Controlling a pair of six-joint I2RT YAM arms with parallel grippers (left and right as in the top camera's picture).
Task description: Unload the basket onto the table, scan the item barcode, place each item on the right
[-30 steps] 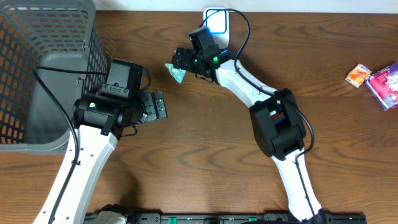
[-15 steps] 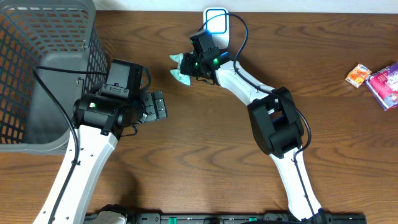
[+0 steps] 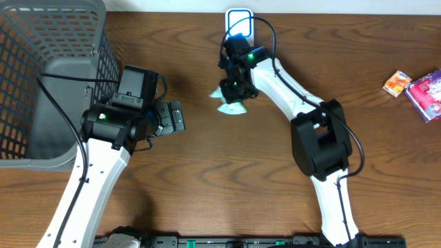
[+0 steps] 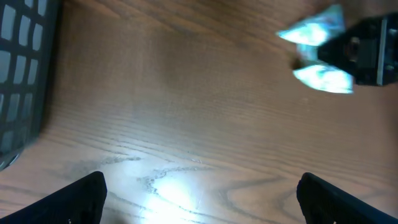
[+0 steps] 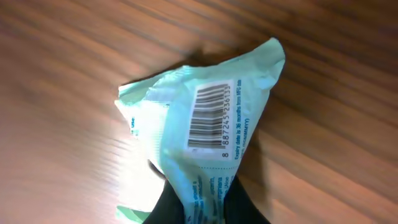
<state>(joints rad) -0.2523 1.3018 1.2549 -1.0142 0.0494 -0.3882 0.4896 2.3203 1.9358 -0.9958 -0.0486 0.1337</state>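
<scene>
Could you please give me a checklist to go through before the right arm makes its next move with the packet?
1. Packet gripped: ok. The right claw is shut on the packet.
2. Barcode readable: ok. The barcode lies uncovered and fairly flat in the right wrist view.
3. Barcode turned towards the scanner: cannot tell.
4. Packet at the scanner: not ok. It is apart from it, nearer the robot.
5. Left claw out of the way: ok. It is open and empty, off to the side by the basket.

Brown wood-grain table (image 3: 207,186)
</scene>
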